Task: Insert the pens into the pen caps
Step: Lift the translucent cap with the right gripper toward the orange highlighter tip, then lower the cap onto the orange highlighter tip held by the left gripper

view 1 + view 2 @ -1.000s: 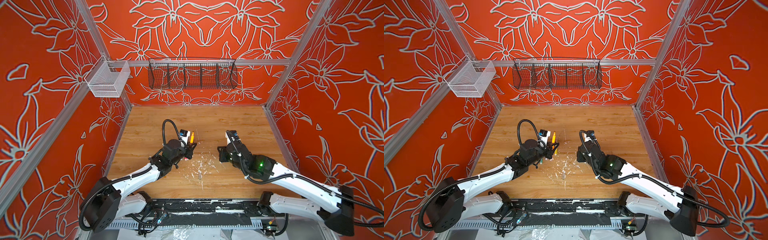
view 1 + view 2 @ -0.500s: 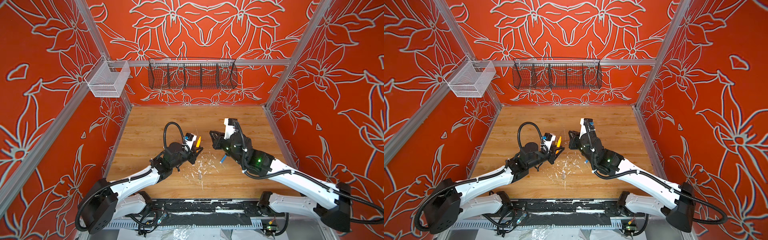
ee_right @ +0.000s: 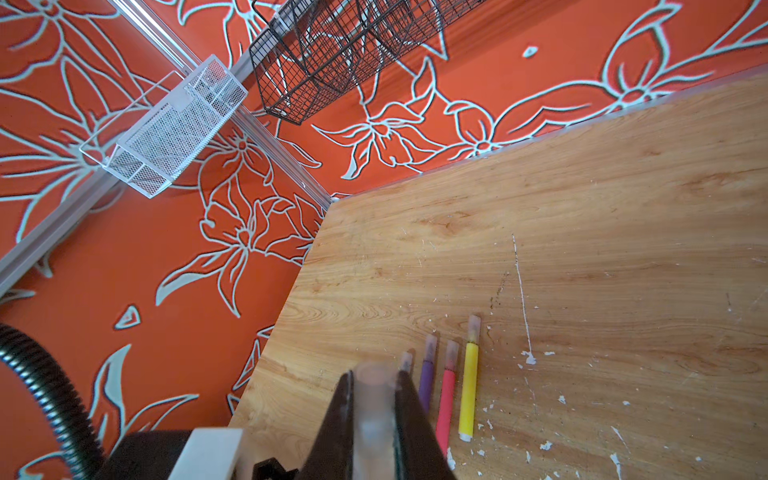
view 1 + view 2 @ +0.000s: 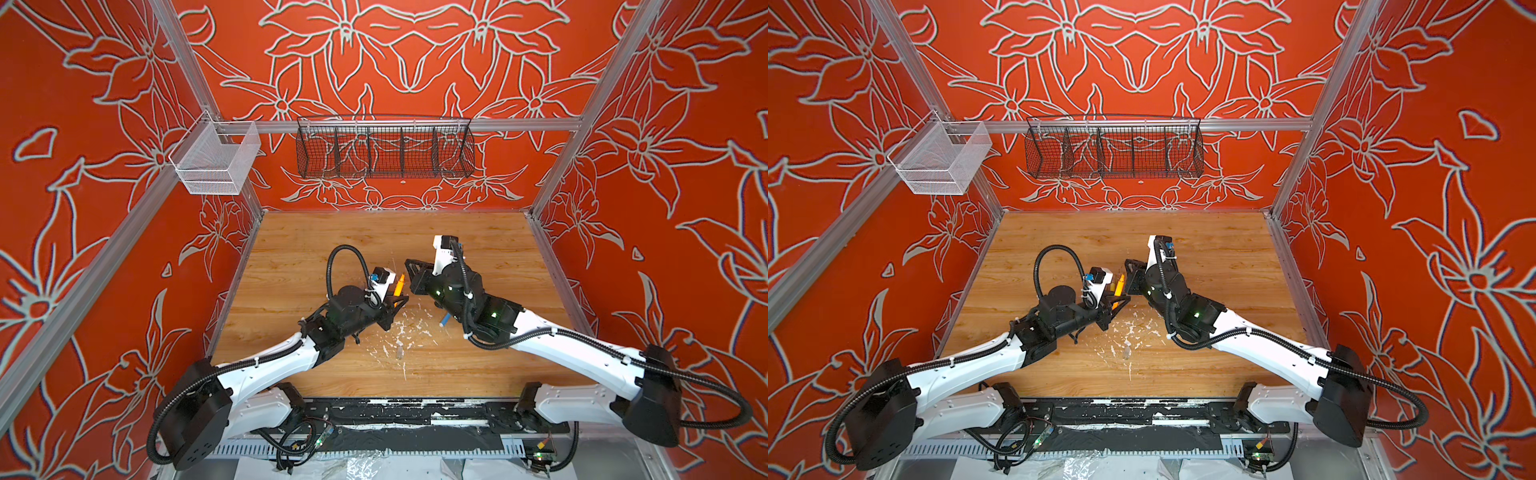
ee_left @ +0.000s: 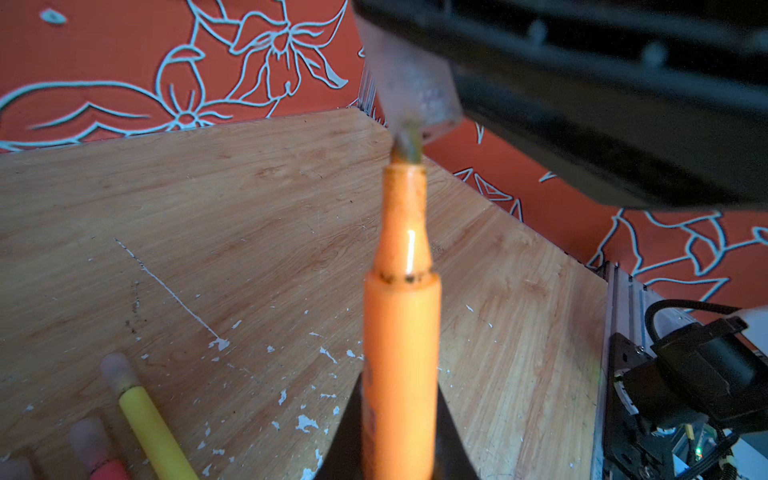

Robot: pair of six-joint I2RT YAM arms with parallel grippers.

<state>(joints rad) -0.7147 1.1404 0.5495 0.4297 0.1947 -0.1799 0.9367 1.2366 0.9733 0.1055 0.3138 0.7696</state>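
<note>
Right claw [image 3: 375, 378] closer, cap [image 5: 409, 83] at orange pen [image 5: 401, 332] tip (touching)

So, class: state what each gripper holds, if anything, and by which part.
Left gripper: the orange pen, by its barrel, nib end free. Right gripper: a clear cap, pinched across its sides.

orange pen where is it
The orange pen sits centre in both top views, held in the left claw, tip at the clear cap in the right claw.
</note>
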